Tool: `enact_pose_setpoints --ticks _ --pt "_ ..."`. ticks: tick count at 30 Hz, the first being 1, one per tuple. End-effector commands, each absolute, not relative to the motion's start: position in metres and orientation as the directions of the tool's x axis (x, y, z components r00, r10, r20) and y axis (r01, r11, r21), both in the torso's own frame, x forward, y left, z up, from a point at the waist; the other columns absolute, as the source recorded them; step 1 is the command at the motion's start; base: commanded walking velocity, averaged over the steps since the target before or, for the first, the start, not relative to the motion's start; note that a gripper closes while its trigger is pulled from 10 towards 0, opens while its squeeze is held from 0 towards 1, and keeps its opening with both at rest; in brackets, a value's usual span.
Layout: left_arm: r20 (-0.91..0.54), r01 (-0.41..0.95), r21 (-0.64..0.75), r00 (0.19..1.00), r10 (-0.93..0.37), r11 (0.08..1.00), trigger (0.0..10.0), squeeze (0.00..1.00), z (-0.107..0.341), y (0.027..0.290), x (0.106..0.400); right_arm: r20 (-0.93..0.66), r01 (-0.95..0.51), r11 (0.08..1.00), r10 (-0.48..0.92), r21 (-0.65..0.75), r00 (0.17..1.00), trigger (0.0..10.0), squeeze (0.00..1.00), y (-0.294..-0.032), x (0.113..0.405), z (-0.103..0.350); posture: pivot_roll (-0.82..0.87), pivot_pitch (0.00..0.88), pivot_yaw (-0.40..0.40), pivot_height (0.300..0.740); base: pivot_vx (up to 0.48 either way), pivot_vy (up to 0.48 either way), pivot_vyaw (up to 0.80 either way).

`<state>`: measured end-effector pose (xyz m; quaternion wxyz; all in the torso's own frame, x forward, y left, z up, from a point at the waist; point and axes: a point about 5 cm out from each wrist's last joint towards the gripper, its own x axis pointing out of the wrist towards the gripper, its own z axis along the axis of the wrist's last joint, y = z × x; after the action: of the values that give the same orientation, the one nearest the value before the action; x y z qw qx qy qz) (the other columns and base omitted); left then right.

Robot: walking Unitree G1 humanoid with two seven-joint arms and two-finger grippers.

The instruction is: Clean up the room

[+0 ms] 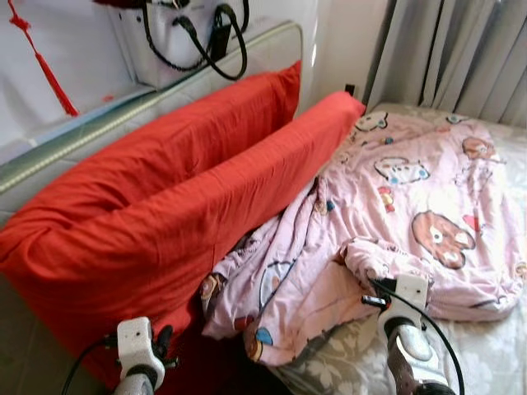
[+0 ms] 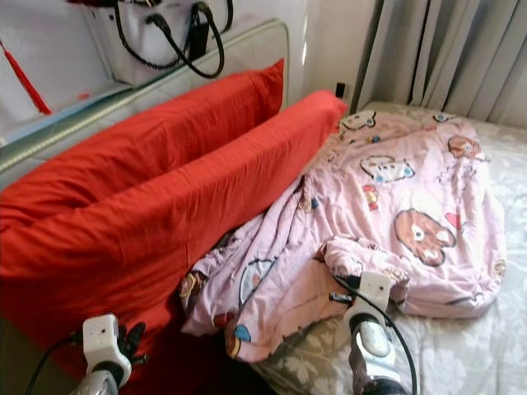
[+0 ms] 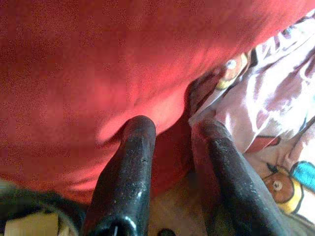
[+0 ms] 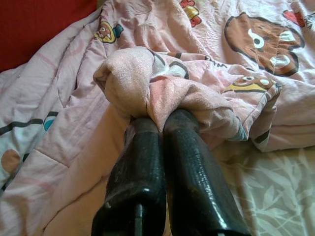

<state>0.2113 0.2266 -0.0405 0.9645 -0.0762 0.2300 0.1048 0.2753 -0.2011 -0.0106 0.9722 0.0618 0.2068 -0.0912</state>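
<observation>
On the bed (image 1: 494, 354), over its grey leaf-patterned sheet, lies a crumpled pink cartoon-print quilt (image 1: 412, 206), bunched against one long red padded piece, folded double, that leans by the headboard (image 1: 99, 123). The right gripper (image 4: 157, 115) has its two black fingers (image 4: 184, 147) pressed together with a folded-over corner of the quilt pinched between them; the wrist view shows the pale underside of the cloth bulging just past the tips. The left gripper (image 3: 172, 128) hovers low at the foot of the red padded piece, fingers (image 3: 133, 162) spread apart and holding nothing, one tip against the red fabric and the other at the edge of the quilt. By my reading, the step in hand is making the bed: the quilt's near corner is seized and waits to be drawn out flat. The next move probably calls for lifting that corner and pulling it away from the red piece, so the folds open, while the left gripper takes the edge beside it. The quilt's long axis runs from the near edge of the bed, by the grippers, away toward the grey curtain (image 1: 461, 58), roughly parallel with the red piece. Above the headboard a white box-like device with black cables sits on a shelf.
</observation>
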Motion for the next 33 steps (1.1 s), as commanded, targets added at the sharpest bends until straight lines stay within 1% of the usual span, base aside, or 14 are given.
enact_pose_setpoints --ticks 1,9,19,22,33 --pt "-0.494 -0.271 -0.113 0.850 0.183 0.956 10.0 0.00 -0.046 0.232 0.204 -0.414 0.188 0.979 -0.140 0.076 0.899 10.0 0.00 -0.197 0.276 -0.011 0.07 0.000 0.039 0.740 0.000 0.000 0.00" --pt "-0.607 -0.272 -0.102 0.779 0.157 0.957 10.0 0.00 -0.065 0.227 0.182 -0.421 0.186 0.980 -0.143 0.064 0.896 10.0 0.00 -0.196 0.274 -0.013 0.05 0.000 0.050 0.740 0.000 0.000 0.00" --pt "-0.653 -0.292 -0.081 0.738 0.171 0.953 10.0 0.00 -0.076 0.226 0.164 -0.422 0.181 0.982 -0.142 0.052 0.895 10.0 0.00 -0.196 0.271 -0.015 0.04 0.000 0.056 0.740 0.000 0.000 0.00" --pt "-0.674 -0.285 -0.073 0.720 0.163 0.956 10.0 0.00 -0.079 0.225 0.159 -0.423 0.175 0.984 -0.139 0.047 0.895 10.0 0.00 -0.195 0.270 -0.016 0.04 0.000 0.058 0.740 -0.261 0.000 0.00" --pt "-0.683 -0.281 -0.062 0.711 0.165 0.958 10.0 0.00 -0.080 0.225 0.156 -0.401 0.209 0.978 -0.182 0.023 0.898 10.0 0.00 -0.201 0.272 -0.012 0.04 0.000 0.059 0.740 -0.265 0.000 0.00"
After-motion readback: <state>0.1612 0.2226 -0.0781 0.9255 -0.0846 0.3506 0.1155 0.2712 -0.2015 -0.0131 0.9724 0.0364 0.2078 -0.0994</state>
